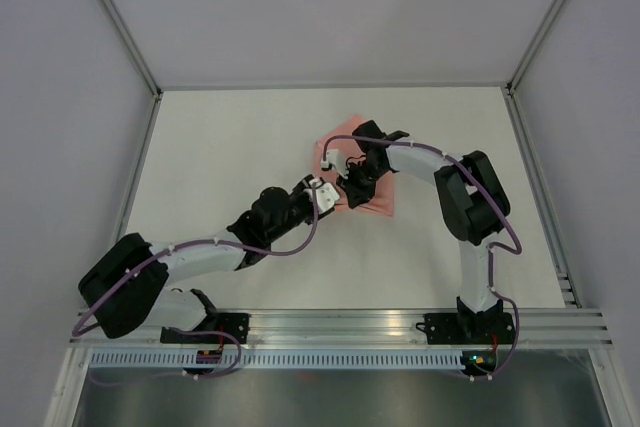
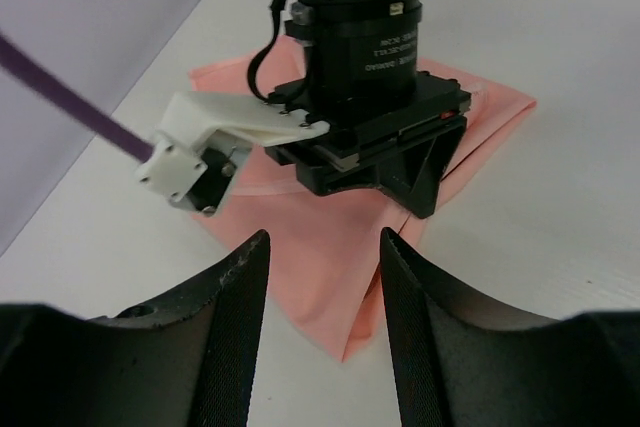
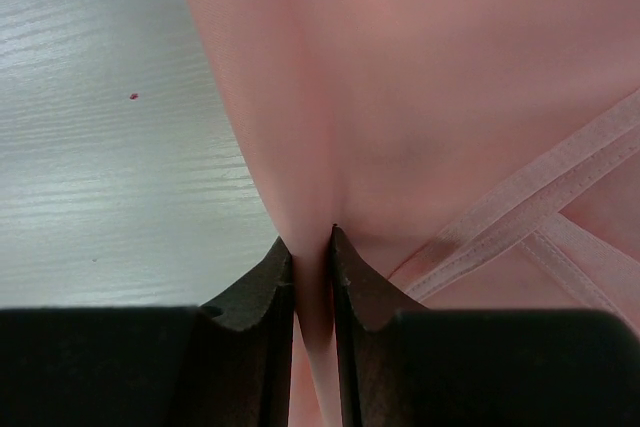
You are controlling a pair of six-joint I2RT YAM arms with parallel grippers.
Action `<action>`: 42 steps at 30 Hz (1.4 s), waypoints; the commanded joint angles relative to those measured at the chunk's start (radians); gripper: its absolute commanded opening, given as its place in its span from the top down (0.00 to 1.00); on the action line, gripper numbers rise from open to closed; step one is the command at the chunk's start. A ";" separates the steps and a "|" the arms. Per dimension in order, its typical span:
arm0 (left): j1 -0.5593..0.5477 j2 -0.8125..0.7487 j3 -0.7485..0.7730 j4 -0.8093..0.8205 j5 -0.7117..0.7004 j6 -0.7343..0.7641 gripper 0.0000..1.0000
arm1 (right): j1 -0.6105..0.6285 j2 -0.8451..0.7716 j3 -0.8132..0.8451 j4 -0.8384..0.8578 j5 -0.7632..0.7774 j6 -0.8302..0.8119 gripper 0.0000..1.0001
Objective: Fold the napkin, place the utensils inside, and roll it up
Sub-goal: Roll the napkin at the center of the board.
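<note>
The pale pink napkin [image 1: 348,129] lies folded on the white table, mid-back. My right gripper [image 3: 310,239] is shut on a raised fold of the napkin [image 3: 400,67], with hemmed edges crossing to its right. My left gripper [image 2: 323,242] stands open just short of the napkin's [image 2: 330,277] near pointed corner, which lies below and ahead of the two fingers. From above, the left gripper [image 1: 325,193] and the right gripper [image 1: 356,175] meet over the cloth. The right arm's wrist [image 2: 360,47] stands on the napkin. The utensils are out of view.
Grey enclosure walls [image 1: 60,97] surround the white table [image 1: 220,147]. An aluminium rail [image 1: 340,327] runs along the near edge by the arm bases. A purple cable [image 2: 60,97] crosses the left wrist view's upper left.
</note>
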 commanded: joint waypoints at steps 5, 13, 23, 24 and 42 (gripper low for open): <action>-0.045 0.155 0.105 -0.059 0.026 0.168 0.41 | -0.005 0.134 -0.020 -0.115 0.058 -0.044 0.89; -0.059 0.283 0.183 -0.135 0.067 0.250 0.36 | -0.008 0.157 0.006 -0.143 0.051 -0.047 0.90; -0.071 0.383 0.246 -0.219 0.080 0.385 0.35 | -0.012 0.186 0.044 -0.179 0.042 -0.055 0.91; -0.071 0.389 0.249 -0.221 0.081 0.395 0.35 | -0.012 0.189 0.047 -0.181 0.042 -0.055 0.91; -0.070 0.539 0.263 -0.101 0.007 0.565 0.32 | -0.017 0.216 0.081 -0.215 0.035 -0.058 0.91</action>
